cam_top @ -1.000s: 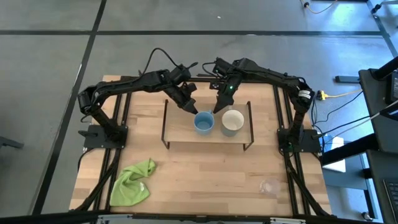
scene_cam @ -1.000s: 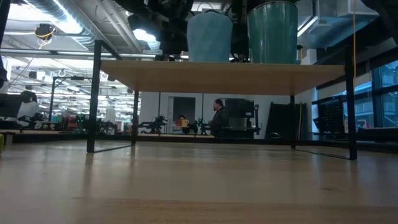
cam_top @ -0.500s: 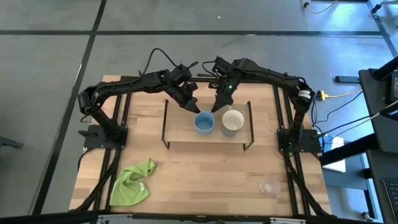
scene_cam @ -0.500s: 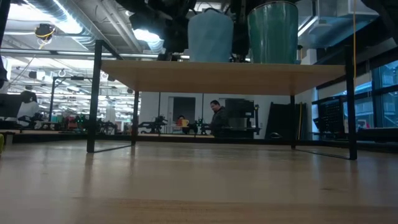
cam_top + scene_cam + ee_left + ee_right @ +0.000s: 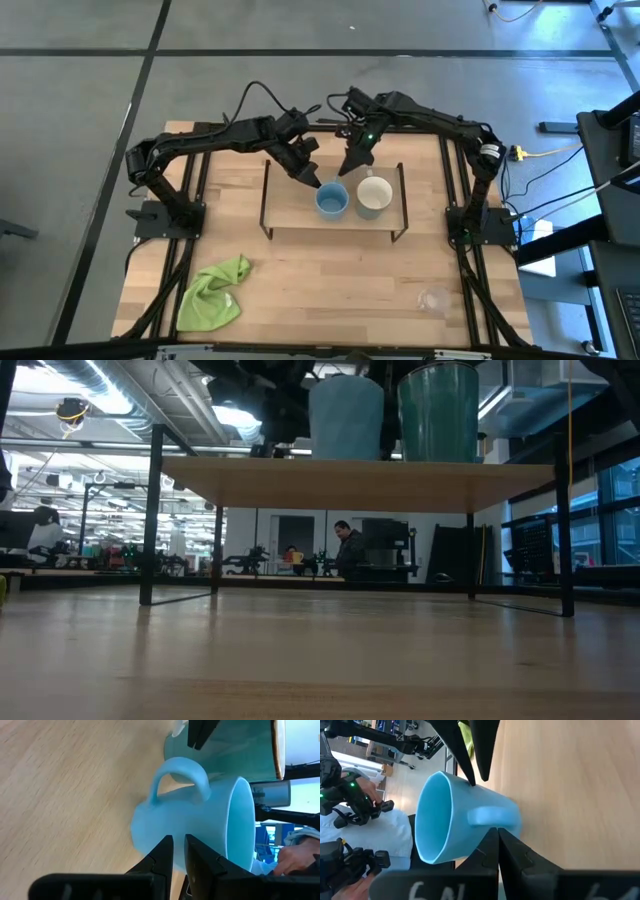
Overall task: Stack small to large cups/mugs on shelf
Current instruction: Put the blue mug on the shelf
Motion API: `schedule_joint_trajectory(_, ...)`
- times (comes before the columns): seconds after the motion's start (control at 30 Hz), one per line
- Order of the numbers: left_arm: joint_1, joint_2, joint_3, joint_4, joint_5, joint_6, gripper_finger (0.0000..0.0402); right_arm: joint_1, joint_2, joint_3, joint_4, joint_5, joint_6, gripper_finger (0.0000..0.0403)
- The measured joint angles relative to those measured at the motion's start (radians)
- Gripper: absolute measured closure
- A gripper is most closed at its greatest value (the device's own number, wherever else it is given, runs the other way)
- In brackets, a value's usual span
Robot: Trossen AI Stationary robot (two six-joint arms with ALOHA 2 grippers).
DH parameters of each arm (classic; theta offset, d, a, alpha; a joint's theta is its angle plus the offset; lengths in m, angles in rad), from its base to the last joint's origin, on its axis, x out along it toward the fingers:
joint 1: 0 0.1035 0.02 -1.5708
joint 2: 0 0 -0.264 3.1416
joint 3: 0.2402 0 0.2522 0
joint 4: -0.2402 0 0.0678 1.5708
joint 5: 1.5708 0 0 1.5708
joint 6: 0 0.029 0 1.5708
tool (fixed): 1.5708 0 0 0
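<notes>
Nearest the front edge of the table [image 5: 330, 290]: a crumpled green cloth [image 5: 213, 293] toward the left corner, and a small clear glass cup [image 5: 434, 299] toward the right corner, well apart from the shelf; upright or tipped, cannot tell.

Farther back, mid-table: the shelf [image 5: 290, 210], a light-wood board on a thin black wire frame, seen from below in the low view [image 5: 350, 482]; on its board, a light-blue mug [image 5: 331, 199] and a cream-white mug [image 5: 374, 196] standing upright just beside each other, blue to the left, cream to the right, the blue at about the board's middle; in the low view the same pair [image 5: 346, 417] and [image 5: 438, 412] side by side on top.

At the blue mug's left rear: the left gripper [image 5: 312, 180], fingers nearly together with a thin gap between them, tips against the mug's outer wall [image 5: 150, 827], gripping nothing; handle [image 5: 177, 780] free.

At the blue mug's right rear: the right gripper [image 5: 349, 171], fingers fully closed and empty, tips right at the handle side [image 5: 490, 820].

Beyond the table in the low view: a person [image 5: 349, 547] far off in the room.
</notes>
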Motion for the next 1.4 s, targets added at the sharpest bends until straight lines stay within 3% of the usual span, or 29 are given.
schedule_joint_trajectory(0.5,0.023,0.0,0.0,-0.01,-0.01,0.035,0.036,0.009,0.0,0.0,-0.025,-0.025,0.001,0.0399)
schedule_joint_trajectory(0.77,0.035,0.0,0.0,-0.084,-0.01,0.156,0.036,0.032,0.0,0.0,-0.006,-0.026,0.003,0.0399)
schedule_joint_trajectory(1.4,-0.02,-0.006,0.0,-0.084,0.0,0.204,0.036,0.035,0.032,-0.001,0.011,-0.01,0.03,0.0399)
